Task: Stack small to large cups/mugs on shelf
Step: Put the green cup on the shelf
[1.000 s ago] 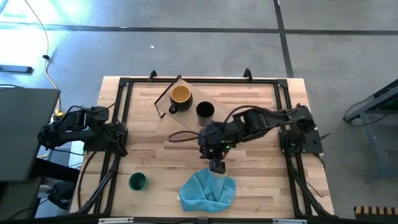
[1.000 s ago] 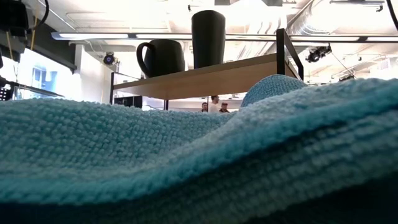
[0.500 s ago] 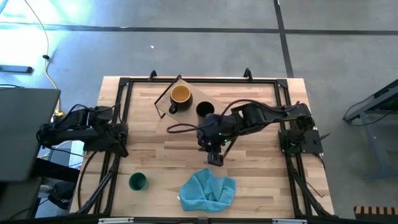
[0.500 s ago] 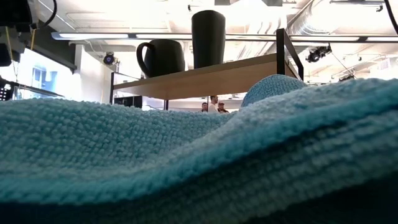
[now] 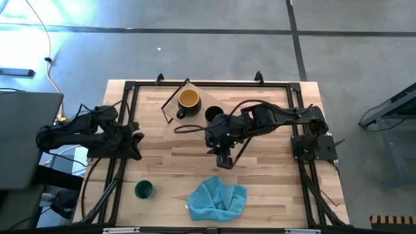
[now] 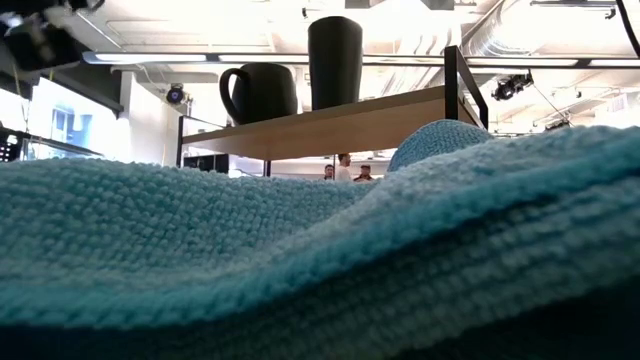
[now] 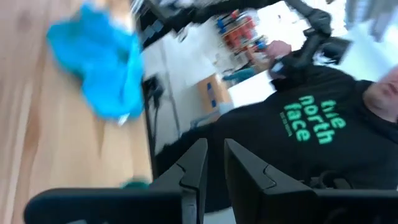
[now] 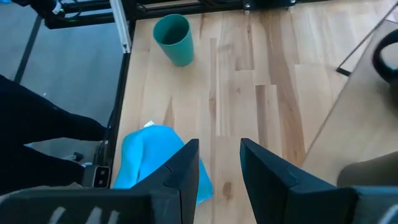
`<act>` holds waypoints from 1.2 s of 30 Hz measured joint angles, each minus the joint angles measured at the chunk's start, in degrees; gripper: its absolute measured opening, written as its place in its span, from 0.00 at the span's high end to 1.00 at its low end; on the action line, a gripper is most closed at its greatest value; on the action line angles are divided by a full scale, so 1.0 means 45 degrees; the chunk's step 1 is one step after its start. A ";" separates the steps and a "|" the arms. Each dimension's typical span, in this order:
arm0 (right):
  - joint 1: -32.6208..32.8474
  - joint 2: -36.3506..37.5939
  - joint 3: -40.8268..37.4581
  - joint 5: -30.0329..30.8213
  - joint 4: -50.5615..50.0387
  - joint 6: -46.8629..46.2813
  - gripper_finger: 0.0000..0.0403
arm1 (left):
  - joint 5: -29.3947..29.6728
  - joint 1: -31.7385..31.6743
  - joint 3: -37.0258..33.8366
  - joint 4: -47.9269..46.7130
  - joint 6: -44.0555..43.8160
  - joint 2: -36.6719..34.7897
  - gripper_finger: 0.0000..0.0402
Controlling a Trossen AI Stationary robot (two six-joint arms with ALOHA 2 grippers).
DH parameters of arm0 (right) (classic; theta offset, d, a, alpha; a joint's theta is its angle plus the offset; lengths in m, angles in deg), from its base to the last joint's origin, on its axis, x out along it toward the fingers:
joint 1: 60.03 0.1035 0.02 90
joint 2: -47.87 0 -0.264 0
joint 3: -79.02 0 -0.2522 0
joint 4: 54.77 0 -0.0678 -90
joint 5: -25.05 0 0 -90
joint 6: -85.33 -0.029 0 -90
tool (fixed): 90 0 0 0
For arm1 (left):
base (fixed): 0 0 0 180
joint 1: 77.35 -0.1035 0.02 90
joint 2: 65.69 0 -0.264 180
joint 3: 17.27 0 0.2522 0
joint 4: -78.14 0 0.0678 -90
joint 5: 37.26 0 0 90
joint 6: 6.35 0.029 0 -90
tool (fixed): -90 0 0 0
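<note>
striped wooden tabletop [image 5: 260, 175] under bright ceiling lights [image 6: 420, 20], person [image 7: 311, 143] beside.

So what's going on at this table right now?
A two-armed robot is lining cups up on a small wooden shelf. The yellow mug and the black cup already stand on it side by side. The green cup is on the table near the front left, not far from a blue cloth. The right hand hangs open and empty over the middle of the table, in front of the shelf. The left hand, also open and empty, is at the left side.
</note>
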 joint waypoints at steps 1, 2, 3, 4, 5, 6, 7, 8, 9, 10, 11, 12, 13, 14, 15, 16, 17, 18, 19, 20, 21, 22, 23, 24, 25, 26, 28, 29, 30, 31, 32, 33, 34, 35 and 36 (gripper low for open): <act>-0.0074 0.0000 0.0000 -0.0012 -0.0004 0.0038 0.73 | 0.0010 0.0000 0.0079 0.0601 0.0000 0.0198 0.90; -0.0143 0.0000 0.0000 -0.0024 0.0001 0.0065 0.73 | 0.0019 0.0000 0.0220 0.1297 0.0023 0.0417 0.90; -0.0210 0.0000 0.0000 -0.0041 0.0001 0.0096 0.73 | 0.0030 0.0000 0.0415 0.1878 0.0131 0.0630 0.90; -0.0278 0.0000 0.0000 -0.0088 0.0001 0.0135 0.73 | 0.0049 -0.0007 0.0662 0.2321 0.0298 0.0849 0.90; -0.0342 0.0000 0.0000 -0.0146 0.0001 0.0192 0.73 | 0.0128 -0.0010 0.0961 0.2635 0.0542 0.1056 0.90; -0.0401 0.0000 0.0000 -0.0260 0.0001 0.0238 0.73 | 0.0227 -0.0010 0.1325 0.2728 0.0829 0.1260 0.90; -0.0458 0.0000 0.0000 -0.0356 0.0001 0.0260 0.73 | 0.0395 -0.0010 0.1722 0.2723 0.1202 0.1469 0.90; -0.0502 0.0000 0.0000 -0.0452 0.0001 0.0281 0.73 | 0.0532 -0.0008 0.2148 0.2699 0.1590 0.1658 0.90; -0.0547 0.0000 0.0000 -0.0572 0.0001 0.0289 0.73 | 0.0642 -0.0008 0.2576 0.2637 0.2015 0.1835 0.90; -0.0575 0.0000 0.0000 -0.0608 0.0001 0.0291 0.73 | 0.0778 -0.0005 0.2984 0.2605 0.2419 0.2006 0.90; -0.0610 0.0001 0.0000 -0.0622 0.0001 0.0298 0.73 | 0.0862 -0.0005 0.3417 0.2566 0.2830 0.2142 0.90; -0.0636 0.0005 0.0000 -0.0643 -0.0012 0.0330 0.73 | 0.0968 -0.0005 0.3829 0.2561 0.3242 0.2273 0.90; -0.0641 0.0005 0.0000 -0.0646 -0.0050 0.0402 0.73 | 0.1056 -0.0005 0.4234 0.2530 0.3644 0.2385 0.90; -0.0641 0.0005 0.0000 -0.0646 -0.0110 0.0518 0.73 | 0.1114 -0.0005 0.4632 0.2391 0.4035 0.2484 0.90; -0.0641 0.0005 0.0000 -0.0646 -0.0172 0.0607 0.73 | 0.1181 -0.0005 0.5022 0.2082 0.4456 0.2579 0.90; -0.0645 0.0005 0.0000 -0.0646 -0.0240 0.0649 0.73 | 0.1299 -0.0005 0.5414 0.1627 0.4838 0.2677 0.90; -0.0645 0.0005 0.0004 -0.0641 -0.0326 0.0724 0.73 | 0.1470 -0.0002 0.5792 0.1081 0.5241 0.2783 0.90; -0.0643 0.0005 0.0004 -0.0645 -0.0430 0.0747 0.73 | 0.1636 0.0000 0.6121 0.0426 0.5632 0.2879 0.90; -0.0641 0.0010 0.0003 -0.0646 -0.0533 0.0749 0.73 | 0.1794 0.0000 0.6432 -0.0165 0.5995 0.2982 0.90; -0.0641 0.0010 0.0003 -0.0646 -0.0617 0.0749 0.73 | 0.1925 0.0000 0.6711 -0.0640 0.6281 0.3100 0.90; -0.0641 0.0010 0.0005 -0.0646 -0.0684 0.0746 0.73 | 0.2013 0.0000 0.6928 -0.0974 0.6480 0.3211 0.90; -0.0641 0.0010 0.0005 -0.0646 -0.0740 0.0746 0.73 | 0.2044 0.0000 0.7102 -0.1198 0.6637 0.3329 0.90; -0.0641 0.0010 0.0005 -0.0646 -0.0770 0.0750 0.73 | 0.2045 0.0000 0.7245 -0.1296 0.6734 0.3461 0.90; -0.0641 0.0010 0.0005 -0.0646 -0.0771 0.0750 0.73 | 0.2040 0.0000 0.7358 -0.1284 0.6787 0.3603 0.90; -0.0641 0.0010 0.0005 -0.0646 -0.0779 0.0754 0.73 | 0.2049 0.0000 0.7476 -0.1291 0.6898 0.3739 0.90; -0.0641 0.0010 0.0005 -0.0646 -0.0800 0.0795 0.73 | 0.2045 0.0000 0.7606 -0.1292 0.7052 0.3894 0.90; -0.0641 0.0010 0.0005 -0.0641 -0.0824 0.0858 0.73 | 0.2048 0.0000 0.7896 -0.1296 0.7454 0.4179 0.90; -0.0641 0.0010 0.0005 -0.0641 -0.0824 0.0885 0.73 | 0.2050 0.0000 0.8080 -0.1292 0.7696 0.4333 0.90; -0.0649 0.0010 0.0005 -0.0641 -0.0824 0.0903 0.73 | 0.2045 0.0000 0.8292 -0.1287 0.7960 0.4501 0.90; -0.0669 0.0010 0.0005 -0.0641 -0.0824 0.0906 0.73 | 0.2048 0.0000 0.8549 -0.1290 0.8257 0.4675 0.90; -0.0700 0.0010 0.0005 -0.0641 -0.0824 0.0905 0.73 | 0.2050 0.0000 0.8827 -0.1296 0.8562 0.4850 0.90; -0.0724 0.0010 0.0005 -0.0641 -0.0824 0.0901 0.73 | 0.2050 0.0000 0.9138 -0.1288 0.8867 0.5039 0.90; -0.0746 0.0010 0.0005 -0.0641 -0.0824 0.0892 0.73 | 0.2050 0.0000 0.9476 -0.1282 0.9157 0.5237 0.90; -0.0781 0.0010 0.0005 -0.0641 -0.0824 0.0891 0.73 | 0.2050 0.0000 0.9819 -0.1288 0.9418 0.5435 0.90; -0.0804 0.0010 0.0005 -0.0641 -0.0824 0.0891 0.73 | 0.2050 0.0000 1.0191 -0.1302 0.9675 0.5642 0.90</act>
